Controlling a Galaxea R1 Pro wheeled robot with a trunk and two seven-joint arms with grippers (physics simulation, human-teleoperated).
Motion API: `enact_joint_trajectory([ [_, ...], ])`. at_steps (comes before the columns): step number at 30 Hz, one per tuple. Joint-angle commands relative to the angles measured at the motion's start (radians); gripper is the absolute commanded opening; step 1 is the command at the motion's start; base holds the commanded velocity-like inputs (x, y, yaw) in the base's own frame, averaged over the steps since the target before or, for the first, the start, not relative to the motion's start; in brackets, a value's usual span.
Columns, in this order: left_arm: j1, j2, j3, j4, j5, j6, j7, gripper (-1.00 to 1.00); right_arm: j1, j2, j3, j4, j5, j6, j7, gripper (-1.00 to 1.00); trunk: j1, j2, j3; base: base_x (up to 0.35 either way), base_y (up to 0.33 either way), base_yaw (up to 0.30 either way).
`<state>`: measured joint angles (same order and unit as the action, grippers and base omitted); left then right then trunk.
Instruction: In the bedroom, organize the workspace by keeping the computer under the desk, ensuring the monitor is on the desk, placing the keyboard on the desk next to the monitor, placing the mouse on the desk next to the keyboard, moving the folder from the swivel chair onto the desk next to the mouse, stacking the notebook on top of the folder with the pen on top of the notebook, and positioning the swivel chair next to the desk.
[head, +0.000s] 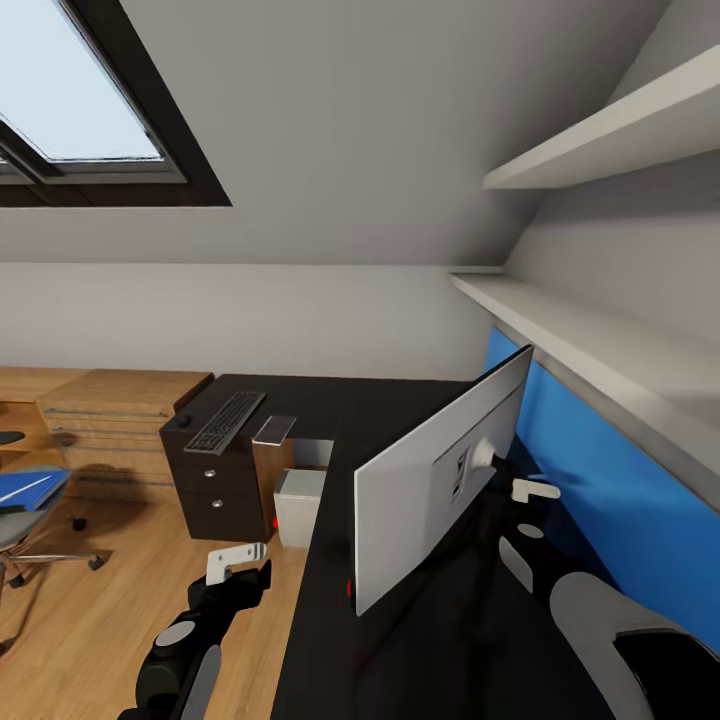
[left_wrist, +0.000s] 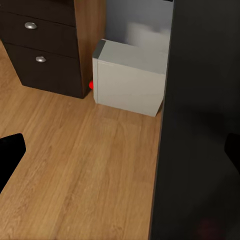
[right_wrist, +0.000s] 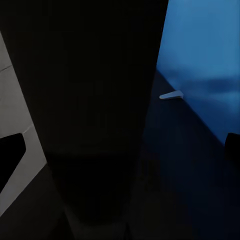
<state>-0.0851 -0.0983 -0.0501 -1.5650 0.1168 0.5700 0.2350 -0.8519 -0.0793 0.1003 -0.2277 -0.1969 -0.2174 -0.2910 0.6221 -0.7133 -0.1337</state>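
Monitor (head: 440, 480) stands on the black-topped desk (head: 330, 600), its pale back to the camera, right gripper (head: 535, 490) close behind it.

Whether that gripper is open or closed cannot be told. The left gripper (head: 237, 562) hangs off the desk's edge with jaws apart, empty. Keyboard (head: 226, 420) lies on the desk's far wing; the computer (left_wrist: 131, 77) sits underneath it. The folder (head: 25, 488) rests on the swivel chair (head: 25, 525), well off from the desk.

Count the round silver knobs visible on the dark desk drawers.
2. In the left wrist view, one knob sits on the upper drawer and another knob on the drawer below it; more may lie out of frame.
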Motion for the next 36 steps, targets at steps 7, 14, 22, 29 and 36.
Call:
enact_joint_trajectory([
  [7,-0.001,0.0,-0.001,-0.001,0.011,0.004,0.009,1.0,-0.001,-0.001,0.009,0.0,-0.01,-0.003,-0.002,1.0,0.012,-0.023,-0.011,0.0,0.0,0.0],
  [14,-0.001,0.0,-0.001,-0.001,0.011,0.005,0.009,1.0,-0.001,-0.001,0.009,0.0,-0.01,-0.003,-0.002,1.0,0.016,-0.03,-0.014,0.0,0.0,0.0],
  [22,-0.001,0.0,-0.001,-0.001,0.012,0.005,0.009,1.0,-0.001,-0.001,0.009,0.001,-0.01,-0.003,-0.002,1.0,0.023,-0.044,-0.021,0.0,0.0,0.0],
  [29,-0.001,0.0,-0.001,-0.001,0.011,0.005,0.009,1.0,-0.001,-0.001,0.009,0.001,-0.01,-0.003,-0.002,1.0,0.039,-0.072,-0.033,0.0,0.0,0.0],
  [36,-0.001,-0.001,-0.002,-0.001,0.009,0.004,0.01,1.0,-0.001,-0.001,0.01,0.001,-0.011,-0.003,-0.002,1.0,0.039,-0.072,-0.033,-0.006,0.0,0.0],
])
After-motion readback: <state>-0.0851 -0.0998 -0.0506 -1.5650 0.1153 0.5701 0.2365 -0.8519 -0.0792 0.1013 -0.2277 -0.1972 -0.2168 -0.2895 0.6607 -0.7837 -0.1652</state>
